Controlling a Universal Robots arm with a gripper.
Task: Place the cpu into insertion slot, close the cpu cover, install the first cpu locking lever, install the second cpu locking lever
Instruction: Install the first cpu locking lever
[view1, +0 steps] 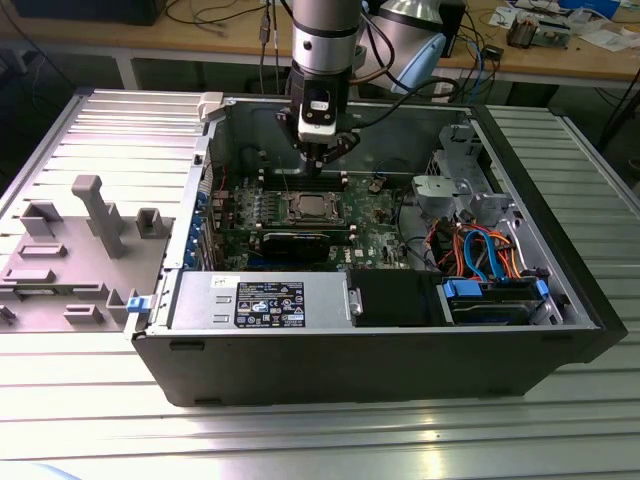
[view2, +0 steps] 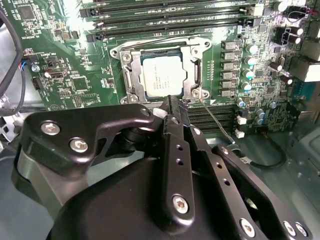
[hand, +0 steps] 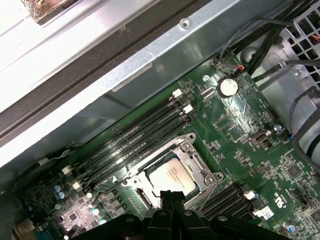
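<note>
The cpu (view2: 162, 75) (hand: 172, 179), a silver-grey square, lies in the insertion slot (view2: 120, 54) on the green motherboard (view1: 375, 235). The cpu cover (view2: 129, 75) (hand: 199, 166) lies flat around it, the chip showing through its window. A thin wire locking lever (view2: 215, 119) sticks out at an angle from one socket corner. Another lever (view2: 150, 42) runs along the socket's opposite edge. My gripper (view1: 321, 163) (view2: 173, 106) (hand: 172, 198) hangs just above the socket's edge, shut with nothing in it.
The motherboard sits inside an open black computer case (view1: 350, 370). Long black memory slots (hand: 135, 132) flank the socket. Bundled orange and blue cables (view1: 480, 250) and a drive cage fill the exterior view's right. A grey plastic tray (view1: 70, 250) lies outside the case.
</note>
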